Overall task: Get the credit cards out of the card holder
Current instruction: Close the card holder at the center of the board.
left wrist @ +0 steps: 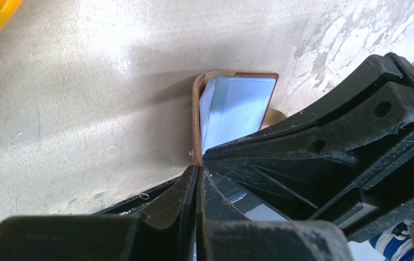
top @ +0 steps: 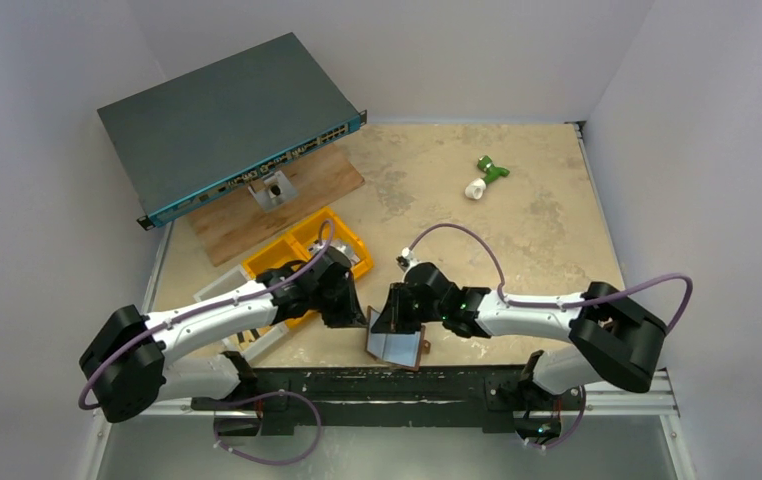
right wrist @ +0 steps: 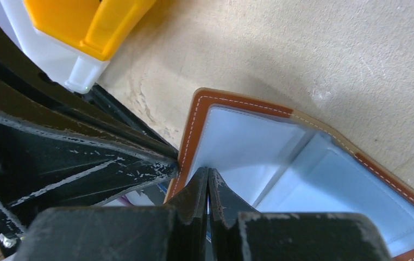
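The card holder (top: pixel 394 347) (left wrist: pixel 196 109) (right wrist: pixel 193 125), brown leather with white stitching, stands open near the table's front edge between both grippers. Pale grey-blue faces (left wrist: pixel 237 106) (right wrist: pixel 248 152) fill its two halves. I cannot tell the credit cards apart from the lining there. My left gripper (top: pixel 355 318) (left wrist: pixel 198 169) is shut on the brown outer edge of one flap. My right gripper (top: pixel 394 322) (right wrist: pixel 208 173) is shut just inside the brown border. A thin pale sliver of the inner panel shows between its tips.
A yellow bin (top: pixel 312 250) (right wrist: pixel 85 22) sits just behind the left gripper. A dark network switch (top: pixel 227 120) rests on a plywood board (top: pixel 277 205) at the back left. A green and white part (top: pixel 485 177) lies at the back right.
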`<state>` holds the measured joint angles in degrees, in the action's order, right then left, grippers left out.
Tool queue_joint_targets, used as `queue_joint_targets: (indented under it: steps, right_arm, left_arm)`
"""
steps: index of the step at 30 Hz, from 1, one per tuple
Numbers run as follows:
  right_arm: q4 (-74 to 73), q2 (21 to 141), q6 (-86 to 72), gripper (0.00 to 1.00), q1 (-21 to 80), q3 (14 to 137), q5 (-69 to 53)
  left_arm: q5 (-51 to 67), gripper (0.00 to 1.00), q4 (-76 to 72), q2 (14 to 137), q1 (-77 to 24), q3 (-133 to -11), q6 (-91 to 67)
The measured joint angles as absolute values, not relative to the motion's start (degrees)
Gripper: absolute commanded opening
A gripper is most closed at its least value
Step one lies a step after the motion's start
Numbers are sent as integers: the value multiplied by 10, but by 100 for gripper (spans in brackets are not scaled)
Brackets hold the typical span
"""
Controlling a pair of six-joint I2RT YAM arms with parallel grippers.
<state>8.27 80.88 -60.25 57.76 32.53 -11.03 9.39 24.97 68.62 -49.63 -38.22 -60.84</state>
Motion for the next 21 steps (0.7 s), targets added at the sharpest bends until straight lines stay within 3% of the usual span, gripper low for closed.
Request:
queue_joint_targets:
  steps: [5,16,21]
  right_arm:
    - [46,778,-606,3,577,329,-85]
    - [-184,606,-603,41,569,351,53]
    - [-262,562,-604,53,568,339,95]
  left_arm:
    - [94,0,252,701,-499,-404,-603]
    - [94,0,259,724,-516,-430,-602]
    - [94,0,260,736,-523,-438,-602]
